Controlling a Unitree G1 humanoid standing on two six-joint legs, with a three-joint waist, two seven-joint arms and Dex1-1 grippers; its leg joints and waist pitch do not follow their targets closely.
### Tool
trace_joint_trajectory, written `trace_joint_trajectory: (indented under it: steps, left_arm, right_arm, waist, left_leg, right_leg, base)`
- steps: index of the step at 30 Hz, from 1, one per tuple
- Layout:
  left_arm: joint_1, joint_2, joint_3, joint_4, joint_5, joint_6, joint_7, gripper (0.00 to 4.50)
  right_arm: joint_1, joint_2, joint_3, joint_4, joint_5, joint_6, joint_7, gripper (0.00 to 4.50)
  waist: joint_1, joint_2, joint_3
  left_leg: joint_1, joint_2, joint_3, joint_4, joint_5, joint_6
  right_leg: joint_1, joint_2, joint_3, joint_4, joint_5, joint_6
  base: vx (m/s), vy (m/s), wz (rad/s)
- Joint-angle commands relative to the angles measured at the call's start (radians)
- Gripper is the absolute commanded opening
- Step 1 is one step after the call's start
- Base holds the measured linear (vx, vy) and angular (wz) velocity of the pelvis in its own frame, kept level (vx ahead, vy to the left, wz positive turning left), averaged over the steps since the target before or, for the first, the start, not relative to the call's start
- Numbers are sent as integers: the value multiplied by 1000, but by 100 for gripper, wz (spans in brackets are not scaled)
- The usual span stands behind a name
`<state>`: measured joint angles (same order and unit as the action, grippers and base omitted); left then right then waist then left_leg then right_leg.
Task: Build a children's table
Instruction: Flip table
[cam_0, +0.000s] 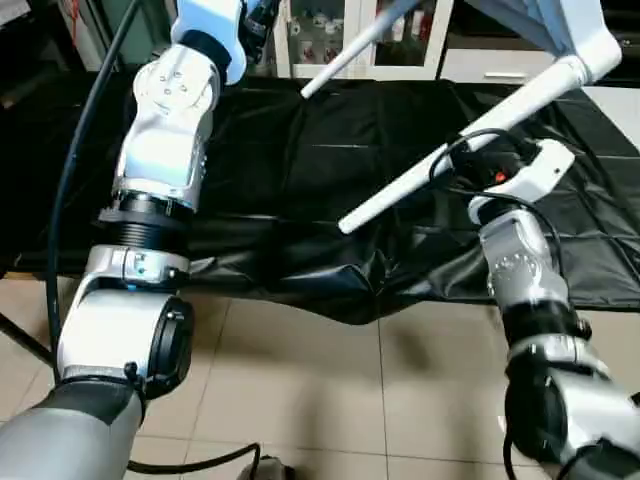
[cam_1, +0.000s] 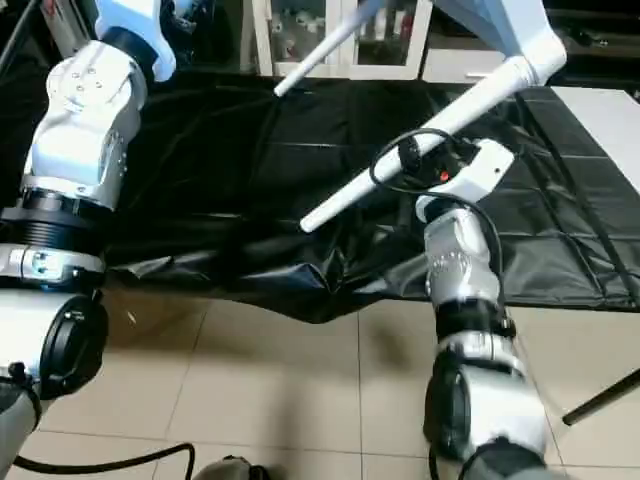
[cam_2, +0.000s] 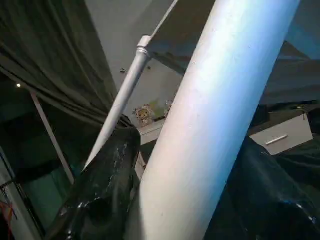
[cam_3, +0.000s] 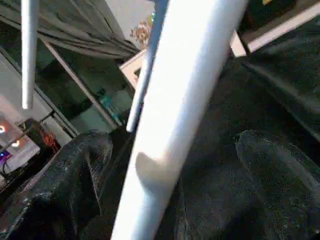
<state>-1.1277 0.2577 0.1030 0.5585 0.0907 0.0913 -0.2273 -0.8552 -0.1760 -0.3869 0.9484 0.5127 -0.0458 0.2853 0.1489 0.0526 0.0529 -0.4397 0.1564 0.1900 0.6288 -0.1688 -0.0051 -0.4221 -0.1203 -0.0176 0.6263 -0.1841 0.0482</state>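
While lifted above the black-covered tabletop, the white plastic children's table tilts, 2 long white tapered tubular legs slanting down.
Left hand and right hand each pinch 1 leg.

Ahead of us the desk spans the view, its near edge overhanging the floor. Above the desk, to the right, hangs the tabletop, held off the surface. One leg slants from its corner socket down toward us, the free end over the desk's near part. A second leg lies farther back, left of the first. Our right pincer sits around the near leg. Cabinets stand behind the desk.
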Motion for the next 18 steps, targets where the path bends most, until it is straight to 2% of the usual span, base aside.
trace_joint_trajectory:
  steps: [1, 3, 4, 5, 8, 9, 10, 11, 13, 14, 18]
  left_arm:
    - [0, -14, 73, -42, -92, 7, 33, 251]
    - [0, -14, 73, -42, -92, 8, 33, 250]
    - [2, -15, 76, -43, -95, 10, 32, 250]
    - [2, -15, 76, -43, -95, 10, 32, 250]
    - [2, -21, 78, -50, -114, 10, 6, 249]
    - [4, -24, 77, -55, -126, 9, -16, 249]
    - [4, -24, 77, -55, -126, 9, -16, 249]
    - [7, -25, 73, -62, -136, 7, -33, 248]
    - [14, -27, 69, -75, -149, 16, -58, 246]
    - [25, -27, 66, -94, -160, 24, -71, 246]
    - [30, -26, 66, -101, -165, 28, -73, 241]
  right_arm:
    - [-50, -15, -12, 63, 18, 13, 47, 415]
    - [-54, -16, -14, 72, 20, 15, 57, 410]
    - [-88, -23, -21, 137, 19, 23, 120, 380]
    - [-88, -23, -21, 137, 19, 23, 120, 372]
    - [-130, -37, -20, 213, -5, 21, 149, 362]
    - [-139, -40, -22, 222, -6, 19, 147, 362]
    - [-139, -40, -22, 222, -6, 19, 147, 333]
    - [-148, -43, -23, 231, -9, 16, 144, 327]
    - [-159, -46, -27, 239, -10, 10, 143, 313]
    - [-172, -49, -30, 249, -12, -4, 144, 313]
    - [-178, -51, -33, 259, -14, -11, 150, 277]
  waist:
    - [-5, -37, -88]
    - [-5, -33, -86]
    - [-8, -34, -87]
    - [-8, -31, -85]
    - [-6, -31, -84]
    - [-7, -34, -85]
    - [-7, -34, -84]
    - [-6, -36, -84]
    - [-5, -36, -85]
    - [-4, -41, -85]
    - [-2, -40, -87]
  left_leg:
    - [44, 49, -15, -74, -132, 91]
    - [44, 51, -14, -76, -147, 91]
    - [45, 50, -14, -76, -158, 89]
    - [45, 52, -14, -78, -171, 84]
    - [47, 53, -13, -81, -188, 73]
    - [46, 52, -12, -80, -186, 70]
    - [46, 52, -12, -80, -185, 70]
    - [45, 53, -11, -80, -184, 72]
    - [47, 54, -12, -80, -183, 70]
    - [45, 54, -11, -79, -164, 76]
    - [45, 53, -8, -74, -133, 93]
  right_leg:
    - [40, -24, 0, -51, -33, -293]
    - [36, -25, 1, -52, -52, -295]
    - [37, -24, 0, -51, -58, -294]
    - [36, -24, 0, -53, -66, -294]
    - [33, -25, 0, -54, -77, -292]
    - [35, -26, -1, -53, -73, -296]
    - [34, -27, 0, -53, -73, -298]
    - [34, -27, 0, -53, -73, -295]
    - [33, -29, -1, -51, -73, -299]
    - [35, -29, -1, -47, -55, -301]
    - [32, -26, -1, -43, -12, -309]
  base:
    - [0, 0, 0]
    - [0, 0, 0]
    - [0, 0, 0]
    - [0, 0, 0]
    - [0, 0, 0]
    - [0, 0, 0]
    - [0, 0, 0]
    - [0, 0, 0]
    - [0, 0, 0]
    - [0, 0, 0]
    - [0, 0, 0]
